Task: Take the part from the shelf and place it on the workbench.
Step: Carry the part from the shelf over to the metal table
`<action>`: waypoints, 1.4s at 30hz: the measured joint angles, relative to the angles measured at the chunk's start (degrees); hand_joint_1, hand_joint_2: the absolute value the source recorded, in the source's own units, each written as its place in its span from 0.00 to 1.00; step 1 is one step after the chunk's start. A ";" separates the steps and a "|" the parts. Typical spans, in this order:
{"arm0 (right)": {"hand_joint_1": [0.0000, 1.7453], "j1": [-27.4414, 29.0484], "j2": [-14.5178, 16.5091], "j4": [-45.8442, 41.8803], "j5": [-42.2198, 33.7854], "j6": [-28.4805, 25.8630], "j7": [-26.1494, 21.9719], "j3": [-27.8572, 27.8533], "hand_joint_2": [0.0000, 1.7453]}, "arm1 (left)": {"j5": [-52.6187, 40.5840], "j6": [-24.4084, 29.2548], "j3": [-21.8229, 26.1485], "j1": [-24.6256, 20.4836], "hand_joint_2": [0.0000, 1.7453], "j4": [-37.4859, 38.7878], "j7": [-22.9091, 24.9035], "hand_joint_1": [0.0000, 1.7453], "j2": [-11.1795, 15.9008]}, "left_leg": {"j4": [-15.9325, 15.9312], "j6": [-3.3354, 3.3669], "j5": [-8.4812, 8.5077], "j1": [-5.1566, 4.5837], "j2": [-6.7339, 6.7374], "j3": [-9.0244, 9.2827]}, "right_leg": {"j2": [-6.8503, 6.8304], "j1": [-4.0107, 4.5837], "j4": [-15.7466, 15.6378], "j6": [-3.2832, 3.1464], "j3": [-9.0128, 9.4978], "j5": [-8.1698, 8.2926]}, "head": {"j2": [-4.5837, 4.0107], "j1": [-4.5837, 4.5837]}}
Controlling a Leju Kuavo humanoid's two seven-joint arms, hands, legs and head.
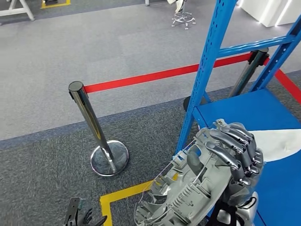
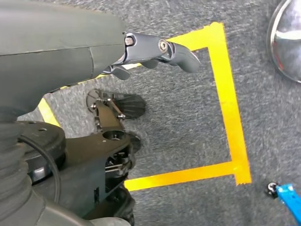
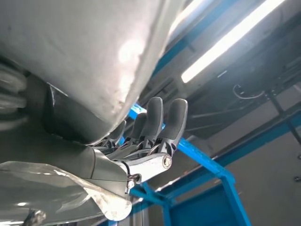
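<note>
Right hand [image 1: 236,153]: fingers curled over the far right end of the part [image 1: 184,188], gripping it. Part is a large grey ribbed casting, held in the air at near right, over the near left corner of the blue shelf [image 1: 255,110] and the floor beside it. Long axis runs diagonally, from the gripped end at far right down to the free end at near left; ribbed face turned up toward the head camera. In the right wrist view the fingers [image 3: 167,122] wrap the smooth grey underside of the part [image 3: 81,56].

Left hand [image 2: 156,49]: hangs low at near left, over grey carpet, fingers loosely extended and apart, holding nothing.

Yellow tape [image 1: 120,195] marks a corner on the floor under the free end of the part. Chrome post [image 1: 92,127] with red belt [image 1: 152,75] stands left of the shelf, well apart from the part
</note>
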 joint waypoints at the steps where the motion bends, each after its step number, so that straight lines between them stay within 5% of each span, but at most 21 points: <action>1: 0.45 0.02 -0.01 0.02 -0.07 0.00 -0.08 0.04 1.00 | 0.09 0.09 0.00 0.06 1.00 0.01 0.07 0.00 0.02 | 0.05 -0.34 0.11 0.11 -0.61 -0.26 | 0.25 0.07 -0.37 -0.16 0.37 -0.28 | 0.01 0.01; 3: 0.45 -0.03 -0.02 0.03 -0.15 0.00 -0.22 0.15 1.00 | 0.24 0.25 0.00 0.35 1.00 0.03 0.13 0.00 0.15 | 0.16 -0.99 0.13 0.32 -1.16 -0.56 | -0.95 0.15 -0.73 -0.71 0.79 -0.23 | 0.01 -0.01; 8: 0.45 -0.01 -0.02 0.03 -0.27 0.01 -0.54 0.23 1.00 | 0.46 0.40 0.00 0.22 1.00 0.07 0.15 0.00 0.28 | 10.29 -2.02 -5.47 0.28 5.20 -5.19 | -4.45 0.38 -1.21 -2.03 1.71 -0.44 | 0.02 -0.67; 13: 0.45 0.01 -0.02 0.03 -0.27 0.01 -0.55 0.23 1.00 | 0.46 0.43 0.00 0.19 1.00 0.07 0.15 0.00 0.28 | 11.67 -2.06 -6.09 0.34 5.42 -5.84 | -4.72 0.42 -1.21 -2.08 1.74 -0.48 | 0.02 -0.67; 15: 0.45 0.01 -0.02 0.03 -0.38 0.01 -0.58 0.23 1.00 | 0.53 0.49 -0.01 0.22 1.00 0.07 0.11 0.00 0.28 | 14.78 -2.17 -6.89 0.45 5.64 -7.36 | -5.67 0.48 -1.21 -2.11 1.78 -0.60 | 0.02 -0.67; 19: 0.45 -0.12 -0.02 0.02 -0.82 0.01 -0.73 0.25 1.00 | 0.66 0.66 -0.02 0.22 1.00 0.08 -0.28 0.00 0.43 | 0.33 -0.52 -0.40 -0.56 9.34 -0.04 | -11.01 0.88 -1.26 -0.52 2.99 -2.18 | 0.01 -0.62; 21: 0.45 -0.19 -0.02 -0.01 -0.85 0.00 -0.73 0.25 1.00 | 0.68 0.69 -0.01 0.24 1.00 0.09 -0.36 0.00 0.49 | -0.28 0.27 -0.35 -0.47 8.03 0.18 | -9.19 0.74 0.65 0.12 2.15 -3.73 | 0.01 -0.47; 23: 0.45 -0.13 -0.04 -0.02 -0.95 0.00 -0.73 0.25 1.00 | 0.74 0.72 0.02 0.02 1.00 0.09 -0.48 0.00 0.54 | -0.39 0.77 -0.33 -0.35 6.67 0.31 | -5.93 0.59 7.18 0.25 -1.22 -6.71 | 0.01 -0.20; 25: 0.45 -0.03 -0.07 -0.01 -1.17 0.01 -0.73 0.25 1.00 | 0.90 0.72 0.02 -0.10 1.00 0.09 -0.61 0.00 0.54 | -0.38 1.00 -0.38 -0.40 5.10 0.35 | -4.84 0.62 14.06 0.27 -5.37 -8.63 | 0.01 -0.08; 26: 0.45 -0.01 -0.08 0.01 -1.31 0.00 -0.72 0.25 1.00 | 1.05 0.72 0.02 -0.07 1.00 0.09 -0.66 0.00 0.52 | -0.36 1.01 -0.39 -0.42 4.26 0.41 | -4.68 0.63 15.01 0.24 -6.38 -8.11 | 0.01 -0.07; 28: 0.45 -0.01 -0.09 0.01 -1.55 -0.01 -0.70 0.25 1.00 | 1.28 0.76 0.02 -0.02 1.00 0.09 -0.69 0.00 0.55 | -0.31 0.91 -0.46 -0.35 2.49 0.62 | -4.03 0.53 10.34 0.08 -5.08 -4.06 | 0.01 -0.08; 30: 0.45 0.02 -0.09 0.01 -1.82 -0.01 -0.71 0.25 1.00 | 1.34 0.86 0.02 -0.07 1.00 0.09 -0.69 0.00 0.64 | -0.07 0.58 -0.63 -0.26 0.85 0.66 | -1.42 0.18 2.92 -0.10 -1.86 -0.74 | 0.00 -0.10; 32: 0.45 0.13 -0.09 0.03 -2.04 -0.01 -0.74 0.24 1.00 | 1.34 0.95 0.01 -0.02 1.00 0.09 -0.73 0.00 0.79 | 0.13 -0.03 -0.58 -0.05 -0.48 0.23 | 0.37 0.09 -0.25 -0.25 -0.12 -0.39 | 0.01 -0.11; 34: 0.45 0.19 -0.09 0.05 -2.11 -0.01 -0.74 0.20 1.00 | 1.34 0.97 0.00 0.29 1.00 0.12 -0.77 0.00 0.95 | 0.18 -0.71 -0.48 0.24 -1.37 -0.17 | -0.55 0.25 -0.62 -0.57 0.36 -0.37 | 0.02 -0.13; 36: 0.45 0.25 -0.09 0.05 -2.07 -0.01 -0.74 0.14 1.00 | 1.34 0.93 0.00 0.49 1.00 0.14 -0.77 0.00 1.06 | 1.80 -1.29 -1.59 0.13 0.85 -0.86 | -2.04 0.26 -1.02 -1.17 0.87 -0.32 | 0.02 -0.39; 38: 0.45 0.40 -0.09 0.06 -2.04 0.00 -0.73 0.06 1.00 | 1.33 0.87 0.00 0.36 1.00 0.14 -0.77 0.00 1.06 | 7.69 -1.80 -4.66 0.07 4.45 -3.49 | -3.86 0.44 -1.24 -1.77 1.36 -0.55 | 0.01 -0.67; 40: 0.45 0.57 -0.09 0.07 -2.03 0.01 -0.72 -0.02 1.00 | 1.33 0.83 0.00 0.29 1.00 0.14 -0.77 0.00 0.99 | 14.70 -2.17 -7.34 0.34 5.65 -6.84 | -5.71 0.65 -1.23 -2.05 1.63 -0.87 | 0.01 -0.72; 42: 0.45 0.67 -0.09 0.08 -2.04 0.01 -0.72 -0.06 1.00 | 1.33 0.82 0.00 0.40 1.00 0.15 -0.77 0.00 0.98 | 15.21 -2.28 -6.28 0.50 5.88 -7.07 | -7.27 0.72 -1.22 -2.05 1.92 -1.17 | 0.00 -0.74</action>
